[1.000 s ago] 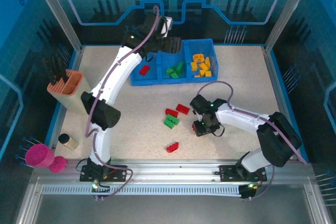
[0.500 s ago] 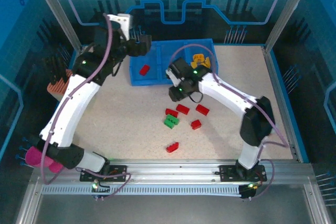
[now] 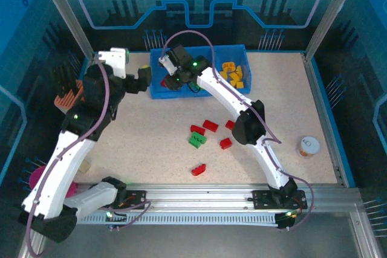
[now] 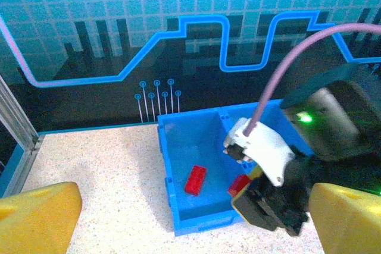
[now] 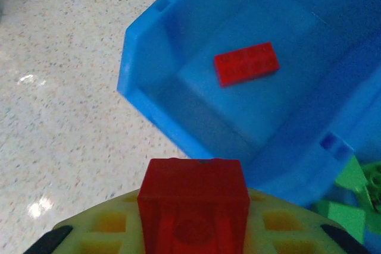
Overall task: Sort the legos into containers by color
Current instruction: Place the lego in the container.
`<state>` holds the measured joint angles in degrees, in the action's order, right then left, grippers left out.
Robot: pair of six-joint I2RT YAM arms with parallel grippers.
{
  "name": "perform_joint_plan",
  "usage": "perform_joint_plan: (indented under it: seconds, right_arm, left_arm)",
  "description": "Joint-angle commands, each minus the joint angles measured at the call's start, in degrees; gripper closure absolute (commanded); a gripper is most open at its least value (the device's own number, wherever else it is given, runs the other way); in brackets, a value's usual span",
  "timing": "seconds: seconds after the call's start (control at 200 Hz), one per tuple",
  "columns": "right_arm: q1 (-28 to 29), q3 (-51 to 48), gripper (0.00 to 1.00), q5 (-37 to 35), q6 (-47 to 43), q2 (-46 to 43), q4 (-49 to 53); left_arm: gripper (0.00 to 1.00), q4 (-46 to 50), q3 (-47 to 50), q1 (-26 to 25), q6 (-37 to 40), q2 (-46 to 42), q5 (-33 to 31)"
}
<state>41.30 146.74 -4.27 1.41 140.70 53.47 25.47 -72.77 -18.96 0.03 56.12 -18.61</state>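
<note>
Over the tray's left compartment (image 5: 149,96), your right gripper (image 5: 193,224) pinches a red brick (image 5: 193,188) to join the red one (image 5: 246,63) inside; left gripper (image 3: 143,78) hangs spread.

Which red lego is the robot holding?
The red lego pinched in the right gripper at the blue tray; other red ones lie loose.

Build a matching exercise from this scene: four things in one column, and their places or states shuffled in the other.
1. left tool
2. right tool
3. orange-yellow studded plastic bricks
4. small round white can

A. shut on a small red studded plastic brick
B. on the speckled tabletop
C. open, holding nothing
D. in the right compartment of the shallow blue plastic tray

Pairs: 1-C, 2-A, 3-D, 4-B
</note>
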Motion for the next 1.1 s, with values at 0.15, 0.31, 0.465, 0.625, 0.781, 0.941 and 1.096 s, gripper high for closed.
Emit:
perform_joint_plan:
  seconds: [0.15,0.31,0.465,0.625,0.781,0.941,1.096]
  right_arm:
    - [-0.88,1.71,0.67,3.24,4.42,6.86,-11.53]
    - [-1.17,3.04,0.64,5.20,5.62,9.36,-13.66]
    - [-1.25,3.73,0.64,2.18,3.71,11.20,-12.92]
    - [-1.45,3.72,0.64,-1.33,1.08,12.69,-13.02]
    - [-1.80,4.40,0.60,-3.78,-1.26,14.06,-14.74]
    - [-2.10,5.45,0.56,-4.12,-1.58,14.54,-15.59]
    - [-1.89,4.75,0.52,-2.30,-0.94,12.81,-16.19]
  left_arm:
    - [0.01,2.70,4.00,0.46,5.28,-9.30,6.09]
    - [0.01,12.81,7.71,-6.69,13.04,-10.41,3.41]
    - [0.01,17.35,13.18,-7.31,10.78,-12.78,8.60]
    - [0.01,18.53,18.08,-9.38,6.03,-14.63,15.01]
    - [0.01,18.30,22.03,-13.74,3.64,-15.22,14.94]
    - [0.01,17.74,23.99,-17.07,2.73,-14.93,14.63]
    - [0.01,17.30,23.47,-19.39,1.28,-11.18,17.30]
